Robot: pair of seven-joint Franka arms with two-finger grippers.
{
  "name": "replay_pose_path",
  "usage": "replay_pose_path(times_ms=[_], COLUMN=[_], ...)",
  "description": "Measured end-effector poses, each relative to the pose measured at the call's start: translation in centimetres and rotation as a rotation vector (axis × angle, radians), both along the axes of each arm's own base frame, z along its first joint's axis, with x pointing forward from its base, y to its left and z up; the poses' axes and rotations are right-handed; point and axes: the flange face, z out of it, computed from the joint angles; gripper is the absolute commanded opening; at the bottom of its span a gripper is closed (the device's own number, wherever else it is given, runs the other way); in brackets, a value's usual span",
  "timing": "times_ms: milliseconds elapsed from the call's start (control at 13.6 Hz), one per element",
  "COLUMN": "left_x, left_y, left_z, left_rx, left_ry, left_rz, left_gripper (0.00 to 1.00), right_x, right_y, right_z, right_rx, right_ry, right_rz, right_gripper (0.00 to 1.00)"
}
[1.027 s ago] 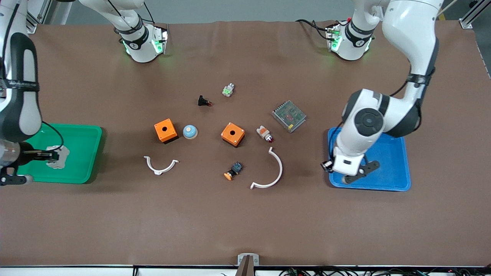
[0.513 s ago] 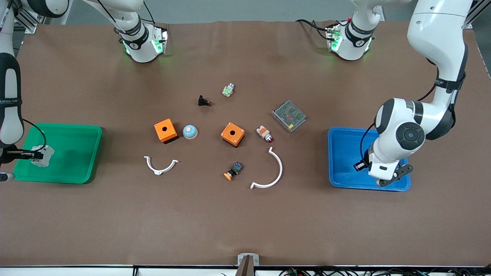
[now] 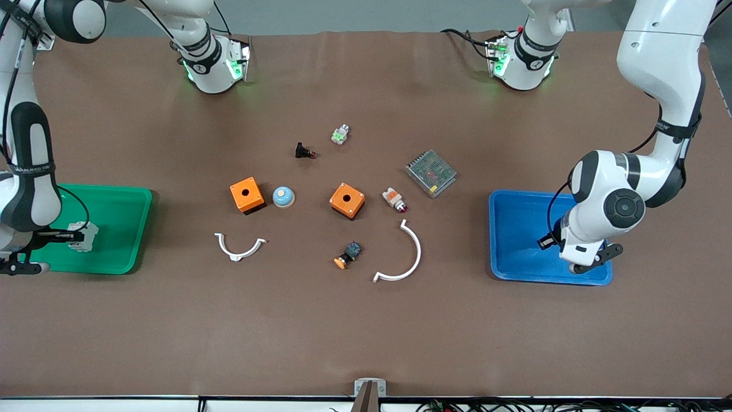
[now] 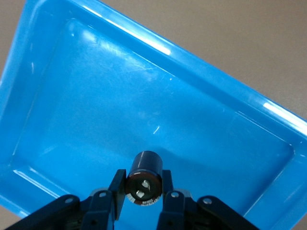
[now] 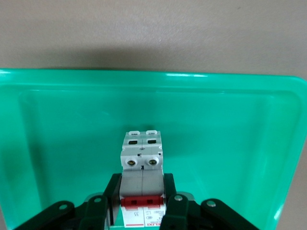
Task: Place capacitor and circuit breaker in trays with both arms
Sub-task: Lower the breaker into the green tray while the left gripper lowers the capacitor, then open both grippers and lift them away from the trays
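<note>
My left gripper (image 4: 142, 184) is shut on the capacitor (image 4: 144, 178), a small black cylinder with two metal pins on its end. It holds it just over the floor of the blue tray (image 4: 144, 96). In the front view the capacitor (image 3: 544, 241) is over the blue tray (image 3: 514, 229), near its middle. My right gripper (image 5: 142, 191) is shut on the circuit breaker (image 5: 142, 163), a white-and-grey block with a red lever, held over the green tray (image 5: 230, 143). In the front view the breaker (image 3: 81, 236) is over the green tray (image 3: 123, 229).
In the middle of the table lie two orange boxes (image 3: 247, 195) (image 3: 347, 200), a blue dome (image 3: 283, 197), two white curved pieces (image 3: 239, 247) (image 3: 403, 257), a mesh-topped unit (image 3: 431, 172), a black push-button (image 3: 304, 151) and other small buttons (image 3: 394, 199) (image 3: 347, 255).
My left gripper carried the capacitor from the blue tray's inner edge to farther over the tray. My right gripper shifted the breaker outward over the green tray, then partly back.
</note>
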Motion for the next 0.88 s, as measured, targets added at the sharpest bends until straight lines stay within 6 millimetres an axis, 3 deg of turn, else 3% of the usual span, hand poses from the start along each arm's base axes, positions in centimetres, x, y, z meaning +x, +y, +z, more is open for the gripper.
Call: replay_pose_path(times_ms=[147,220,293,367,440,513,660,733,880], left_x=[0.0,0.0,0.0,0.0,-0.1,-0.1,0.2,0.5,1.6], left_y=[0.1,0.0,-0.3,-0.5,-0.7,-0.9,-1.3,-1.7,-2.4], left_z=[-0.7,-0.8,-0.9,-1.0,-1.1,-1.1,-0.8,-0.4,1.6], left_rx=[-0.003,-0.004,-0.006,-0.008,-0.009,-0.009,-0.012,-0.016,-0.025], left_ry=[0.0,-0.001,0.0,0.002,0.003,0.003,-0.007,-0.017,-0.06], left_rz=[0.001,0.0,-0.004,-0.008,-0.011,-0.014,-0.019,-0.024,-0.031], left_gripper=[0.2,0.28,0.38,0.55,0.73,0.99,1.0,1.0,1.0], right_x=[-0.6,-0.9,-1.1,-1.3,-1.4,-1.4,-1.7,-1.8,-1.7], right_y=[-0.1,-0.4,-0.6,-0.7,-0.7,-0.7,-0.4,-0.2,1.1], right_z=[-0.8,-1.0,-1.1,-1.2,-1.3,-1.3,-0.5,0.9,6.0], right_rx=[0.007,0.009,0.011,0.012,0.013,0.016,0.03,0.04,0.056], right_ry=[0.017,0.022,0.026,0.029,0.032,0.037,0.063,0.077,0.082], right_rz=[-0.005,-0.01,-0.014,-0.016,-0.016,-0.017,-0.018,-0.016,-0.007], right_gripper=[0.22,0.34,0.69,0.9,1.0,1.0,1.0,1.0,0.98])
